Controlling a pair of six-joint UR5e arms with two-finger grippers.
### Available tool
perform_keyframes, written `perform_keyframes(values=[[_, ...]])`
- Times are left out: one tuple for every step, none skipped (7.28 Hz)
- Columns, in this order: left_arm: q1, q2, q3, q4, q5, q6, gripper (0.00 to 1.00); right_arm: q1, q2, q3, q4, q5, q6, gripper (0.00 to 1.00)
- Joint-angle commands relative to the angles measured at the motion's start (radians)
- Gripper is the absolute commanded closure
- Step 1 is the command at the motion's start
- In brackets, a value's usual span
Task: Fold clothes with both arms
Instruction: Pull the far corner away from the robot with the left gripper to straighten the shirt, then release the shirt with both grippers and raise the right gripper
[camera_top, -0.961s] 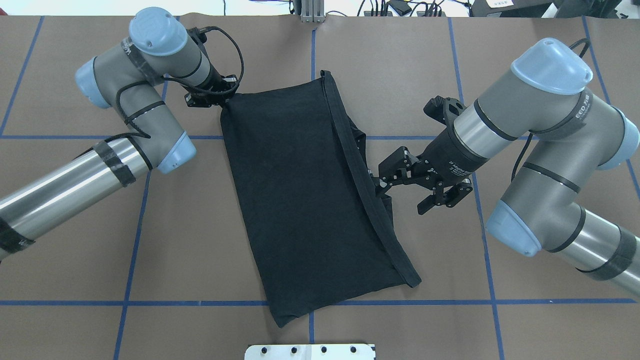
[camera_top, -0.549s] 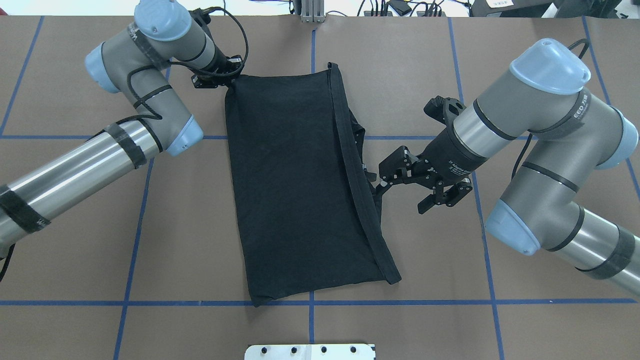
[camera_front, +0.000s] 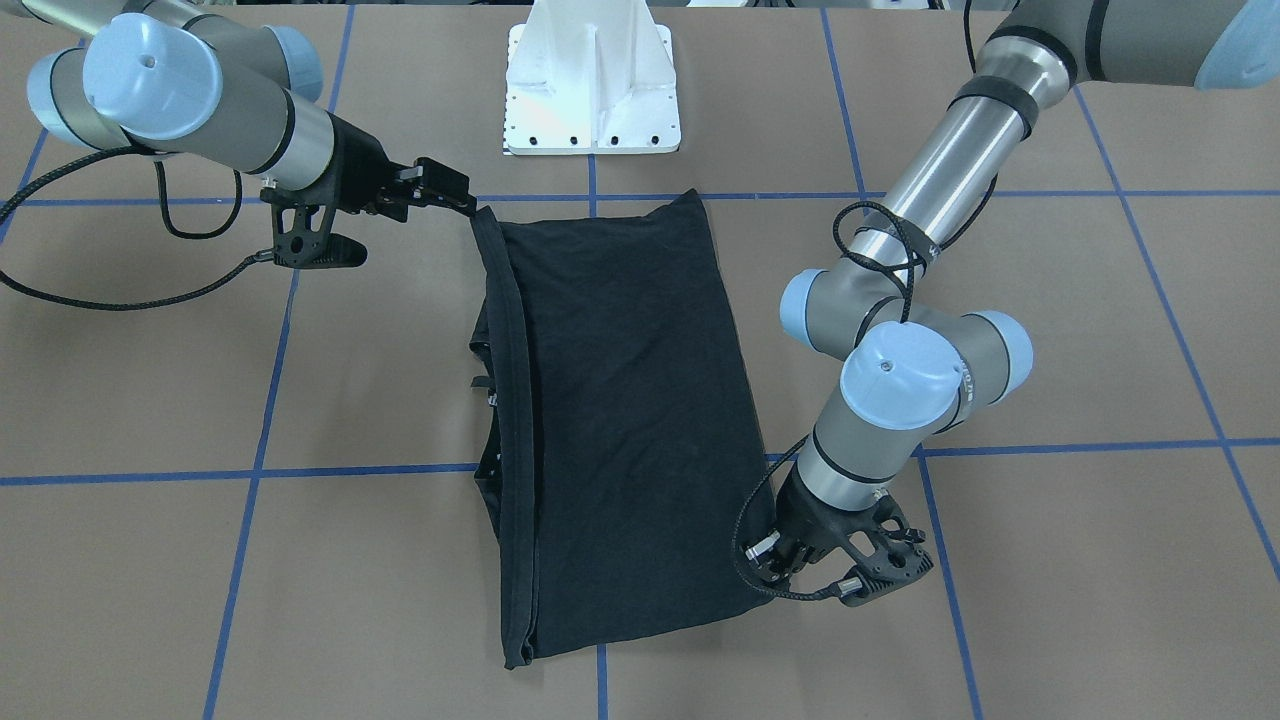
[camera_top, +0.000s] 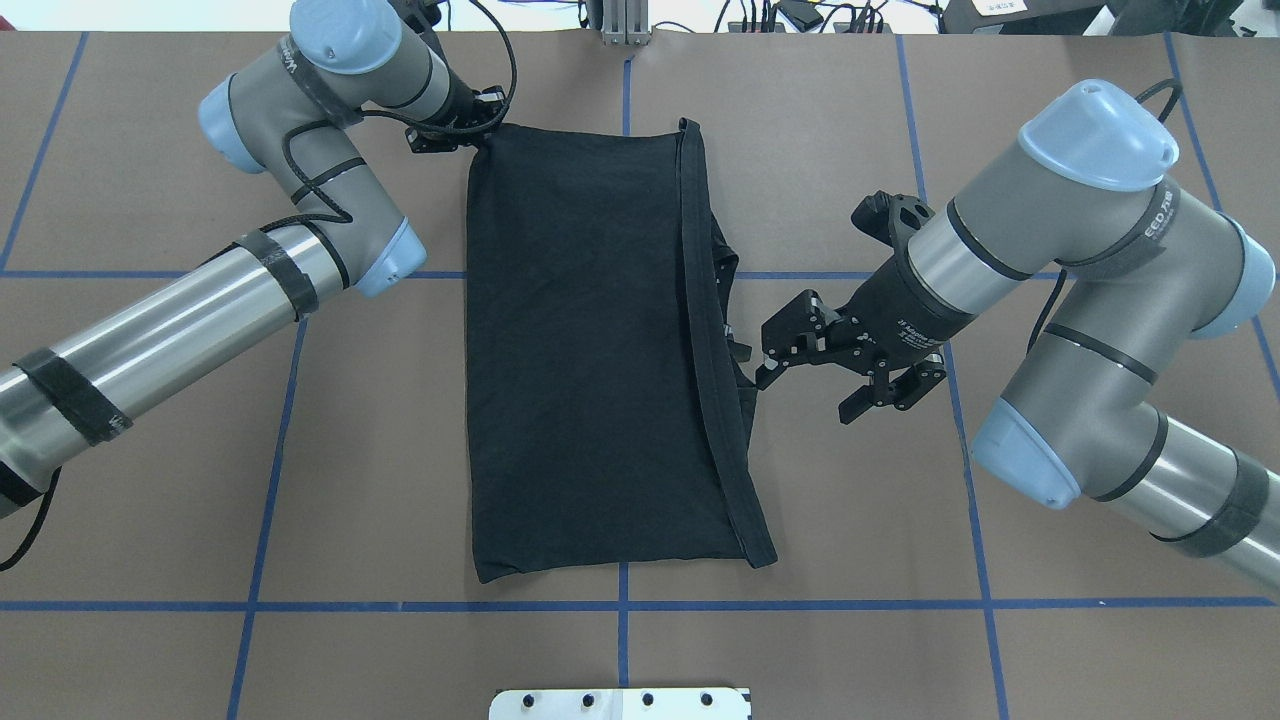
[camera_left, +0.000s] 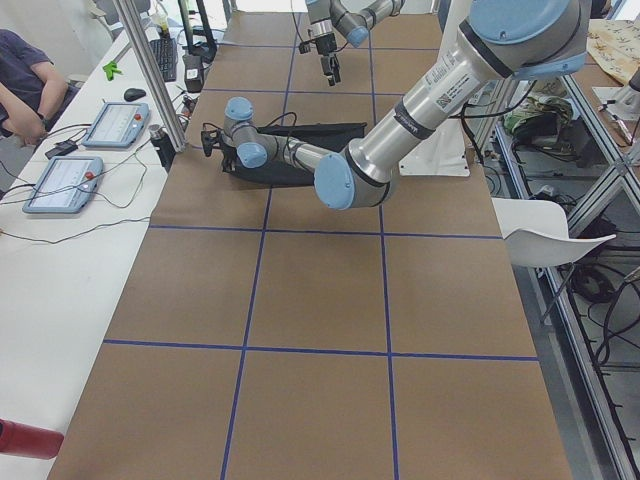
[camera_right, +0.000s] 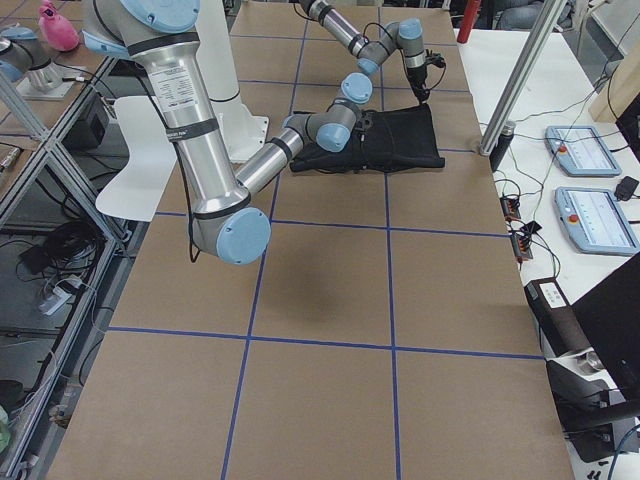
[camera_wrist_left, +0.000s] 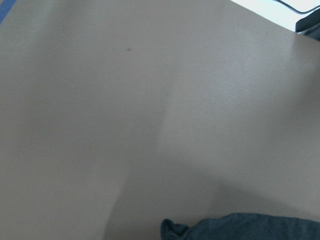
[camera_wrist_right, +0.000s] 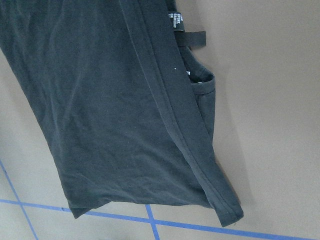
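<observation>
At left hand (camera_top: 483, 137), T-shirt (camera_top: 590, 350) corner

black T-shirt (camera_top: 590, 350), brown table (camera_top: 850, 500), blue lines (camera_top: 800, 604)

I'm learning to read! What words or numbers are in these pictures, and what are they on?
"EED", then unclear characters: on the black band round the right arm.
Too small to read: the white print behind the right arm's jaws.
Too small too: letters on the dark strap of the left arm.
Too blurred to read: the tag on the T-shirt.
</observation>
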Motion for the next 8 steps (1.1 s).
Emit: perform_keyframes(values=[[0.0, -0.017, 0.025, -0.021, 0.019, -0.002, 1.0, 0.0, 0.0, -0.002, 0.0, -0.005, -0.001, 0.0], [0.001, -0.017, 0.025, -0.024, 0.019, 0.0, 1.0, 0.0, 0.0, -0.002, 0.001, -0.01, -0.001, 0.0], [0.0, -0.018, 0.024, -0.03, 0.019, 0.0, 1.0, -0.001, 0.001, -0.001, 0.001, -0.025, -0.002, 0.0], [0.0, -0.018, 0.024, -0.039, 0.019, 0.0, 1.0, -0.001, 0.004, -0.002, 0.001, -0.025, -0.002, 0.0], [0.0, -0.018, 0.024, -0.041, 0.019, 0.0, 1.0, -0.001, 0.006, -0.002, 0.001, -0.025, -0.002, 0.0], [-0.002, -0.017, 0.024, -0.042, 0.02, 0.0, 0.69, 0.0, 0.007, 0.001, 0.001, -0.027, -0.002, 0.0], [0.001, -0.015, 0.024, -0.044, 0.022, 0.009, 0.01, 0.003, 0.007, -0.001, -0.002, -0.037, -0.002, 0.0], [-0.005, -0.015, 0.016, -0.044, 0.02, 0.014, 0.0, 0.005, 0.019, -0.001, 0.0, -0.045, -0.002, 0.0]])
